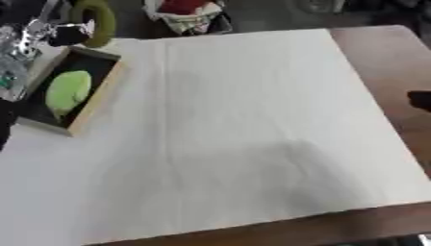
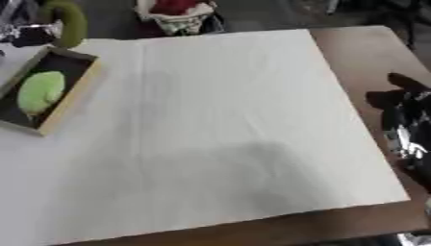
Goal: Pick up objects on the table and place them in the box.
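A shallow box (image 1: 99,98) with a pale wooden rim and a dark inside lies at the table's far left. A light green rounded thing (image 1: 67,90) rests in it. Just beyond the box's far end, my left hand (image 1: 52,34), silver and black, is curled against an olive-green curved thing (image 1: 101,21) and holds it off the table. My right hand (image 2: 408,120) shows at the right edge over the bare brown table, fingers relaxed and pointing left, with nothing in it.
A white sheet (image 1: 252,120) covers most of the brown table (image 1: 396,48), whose wood shows along the right and front edges. A container of red and white things (image 1: 189,14) stands beyond the far edge.
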`<state>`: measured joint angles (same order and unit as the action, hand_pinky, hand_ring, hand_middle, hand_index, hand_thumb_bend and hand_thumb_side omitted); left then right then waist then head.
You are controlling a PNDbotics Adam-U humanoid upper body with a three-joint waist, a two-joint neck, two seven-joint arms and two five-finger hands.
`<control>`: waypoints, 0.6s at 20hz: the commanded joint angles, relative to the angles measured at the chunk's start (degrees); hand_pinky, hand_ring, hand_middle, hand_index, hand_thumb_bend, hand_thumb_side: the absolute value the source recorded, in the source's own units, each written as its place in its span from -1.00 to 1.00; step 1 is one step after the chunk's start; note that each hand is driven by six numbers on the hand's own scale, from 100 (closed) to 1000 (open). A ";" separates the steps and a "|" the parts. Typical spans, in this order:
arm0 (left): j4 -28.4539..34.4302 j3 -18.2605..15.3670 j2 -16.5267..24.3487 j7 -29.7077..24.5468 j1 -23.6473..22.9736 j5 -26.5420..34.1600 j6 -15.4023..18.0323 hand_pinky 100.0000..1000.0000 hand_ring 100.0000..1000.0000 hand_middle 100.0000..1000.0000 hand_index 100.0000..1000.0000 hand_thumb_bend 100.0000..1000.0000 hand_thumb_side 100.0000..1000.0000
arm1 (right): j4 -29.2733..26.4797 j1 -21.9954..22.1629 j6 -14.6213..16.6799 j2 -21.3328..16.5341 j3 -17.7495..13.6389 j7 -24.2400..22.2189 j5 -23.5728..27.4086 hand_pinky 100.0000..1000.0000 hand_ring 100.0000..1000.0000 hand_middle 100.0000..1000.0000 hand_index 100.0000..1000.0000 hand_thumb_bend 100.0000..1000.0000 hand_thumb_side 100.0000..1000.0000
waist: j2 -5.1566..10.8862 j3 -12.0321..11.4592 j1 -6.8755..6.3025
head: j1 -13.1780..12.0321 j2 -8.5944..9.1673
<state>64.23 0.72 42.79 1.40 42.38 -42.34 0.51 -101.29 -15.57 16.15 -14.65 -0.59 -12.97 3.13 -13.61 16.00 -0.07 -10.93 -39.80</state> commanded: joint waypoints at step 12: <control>-12.46 -2.26 -1.53 3.35 -0.85 -2.37 -0.71 0.16 0.80 0.46 0.63 -1.00 -0.83 | -0.57 0.21 -0.20 -1.17 -0.54 0.06 -0.41 0.67 0.57 0.19 0.79 -1.00 -0.18 | 1.64 -0.82 -0.22 | 0.26 -1.28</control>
<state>51.79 -1.05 40.06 4.53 40.84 -44.89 -0.50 -101.28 -15.02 16.00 -14.68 -0.69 -12.96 2.85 -13.13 15.23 -0.24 -10.72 -40.82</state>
